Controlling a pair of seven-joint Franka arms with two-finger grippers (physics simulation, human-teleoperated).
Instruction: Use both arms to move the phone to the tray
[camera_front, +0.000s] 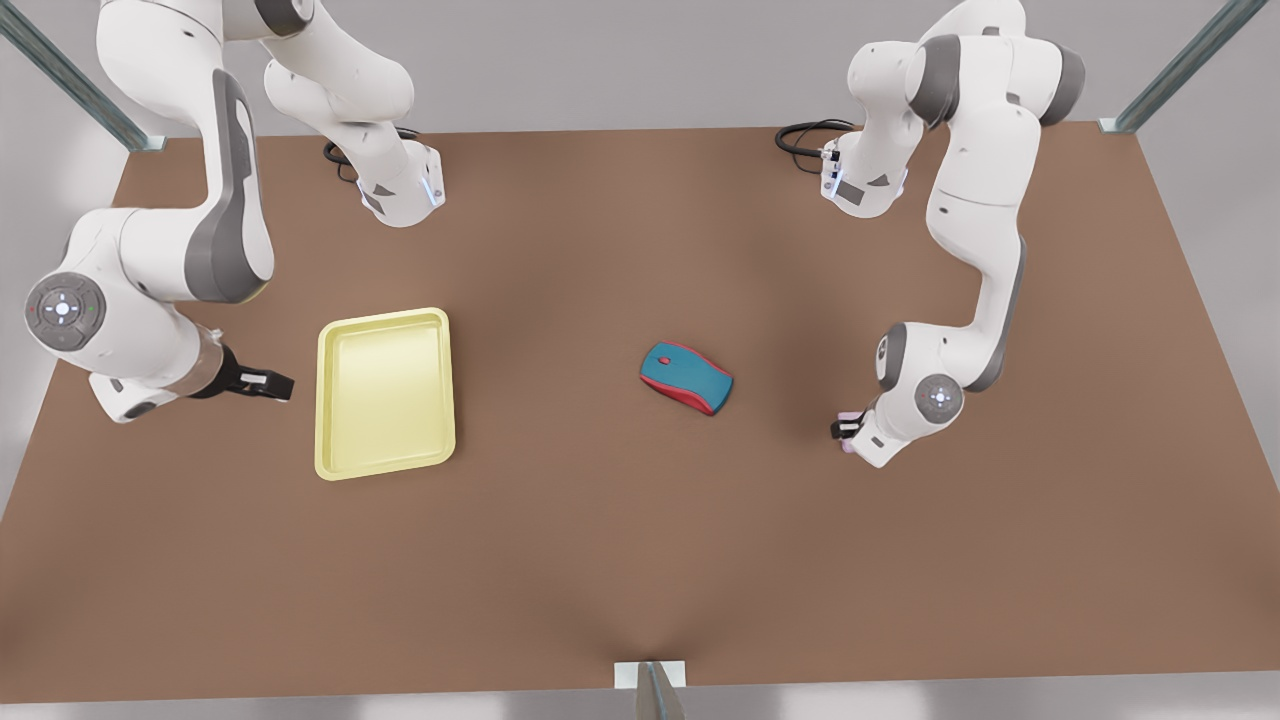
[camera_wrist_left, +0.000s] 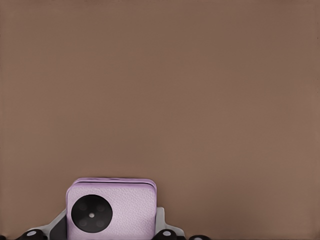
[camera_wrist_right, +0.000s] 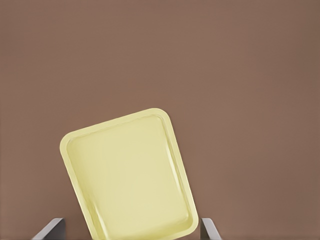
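The pale pink phone (camera_wrist_left: 127, 207), with a black camera circle on its face, sits between the fingers of my left gripper (camera_wrist_left: 111, 229), which is shut on it. In the front view this gripper (camera_front: 845, 430) is low over the table at the front view's right, and just a sliver of the phone (camera_front: 848, 413) peeks out beside it. The pale yellow tray (camera_front: 322, 400) lies at the front view's left. My right gripper (camera_front: 275, 383) hovers just left of it, open, with nothing between its fingers (camera_wrist_right: 51, 229). The tray's rim (camera_wrist_right: 67, 150) lies ahead of that gripper.
A teal-and-red computer mouse (camera_front: 686, 377) rests on the brown table (camera_front: 600, 560) between the tray and the phone. Both arm bases stand at the table's far edge. A metal post (camera_front: 650, 690) rises at the near edge.
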